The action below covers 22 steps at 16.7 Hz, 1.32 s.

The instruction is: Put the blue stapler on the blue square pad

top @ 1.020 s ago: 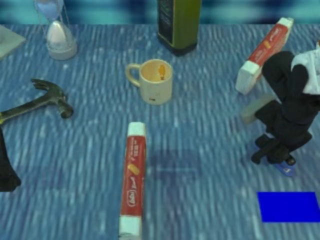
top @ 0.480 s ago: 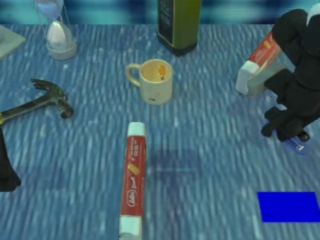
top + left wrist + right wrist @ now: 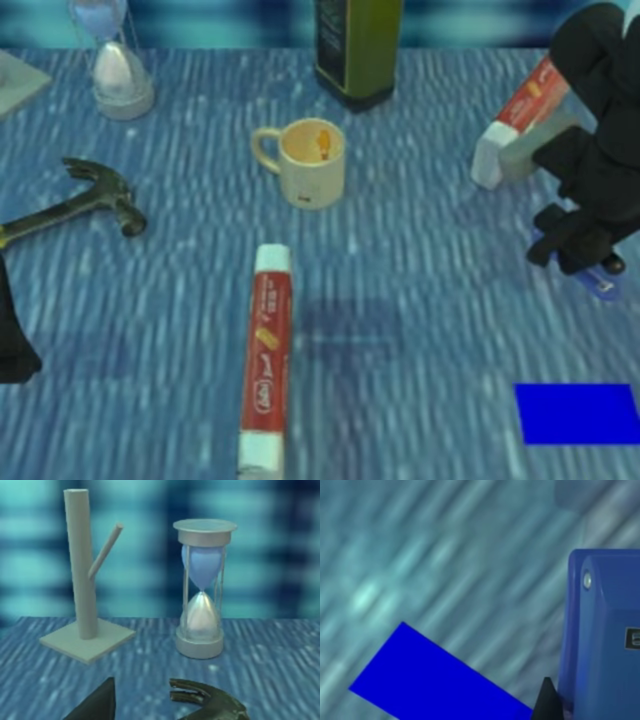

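Stapler [image 3: 601, 283] position: blue body at roughly 3 o'clock on the table [image 3: 420, 250], near the right edge, mostly covered from above by the right gripper [image 3: 575, 255]. Right gripper fingers clamped on the blue stapler, one black fingertip [image 3: 547, 702] visible against the stapler's side in the right wrist view. Contact between stapler and tabletop: cannot tell.

Blue square pad [image 3: 577, 413] at about 4 to 5 o'clock, flat at the right edge, apart from the stapler and nearer the camera-side edge. Same pad visible in the right wrist view [image 3: 435, 680], beside the stapler's blue casing [image 3: 602, 640].

Left gripper [image 3: 15, 340] parked at 9 o'clock on the left edge; finger state: cannot tell.

Other items: hammer [image 3: 85, 205] at 9 to 10 o'clock; hourglass [image 3: 115, 60] at 11 o'clock; cream mug [image 3: 305, 160] near centre toward 12; dark green bottle [image 3: 358, 50] at 12 o'clock; one red-and-white tube [image 3: 266, 360] at 6 o'clock; second red-and-white tube [image 3: 520, 115] at 2 o'clock, partly hidden by a grey part of the right gripper. Grey forked stand [image 3: 85, 595] beside the hourglass in the left wrist view.
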Motion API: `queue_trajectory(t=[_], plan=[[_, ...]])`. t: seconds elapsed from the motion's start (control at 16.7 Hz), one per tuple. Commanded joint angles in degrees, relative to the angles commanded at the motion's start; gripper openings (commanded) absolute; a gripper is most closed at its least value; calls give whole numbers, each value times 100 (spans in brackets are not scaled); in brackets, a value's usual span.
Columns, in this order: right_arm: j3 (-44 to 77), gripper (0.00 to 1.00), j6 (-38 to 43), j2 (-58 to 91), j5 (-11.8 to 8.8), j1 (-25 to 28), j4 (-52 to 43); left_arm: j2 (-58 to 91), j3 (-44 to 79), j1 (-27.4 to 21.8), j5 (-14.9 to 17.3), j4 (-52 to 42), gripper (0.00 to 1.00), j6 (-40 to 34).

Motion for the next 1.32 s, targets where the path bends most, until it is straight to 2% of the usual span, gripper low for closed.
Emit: queue_trajectory(t=[0.24,0.84,1.02,1.32], plan=[[-297,0,-851,-327,-10,102,-58,0,0,0,0,0,100,0],[-1669,0,-4311,-1793,-31,443,-226,0,0,0,0,0,100,0],[-1871,0,-4712,-2032,-31,486,-219,0,0,0,0,0,100,0],[-1873,0,-4711,-2011,-32,460,-202,0,0,0,0,0,100,0]])
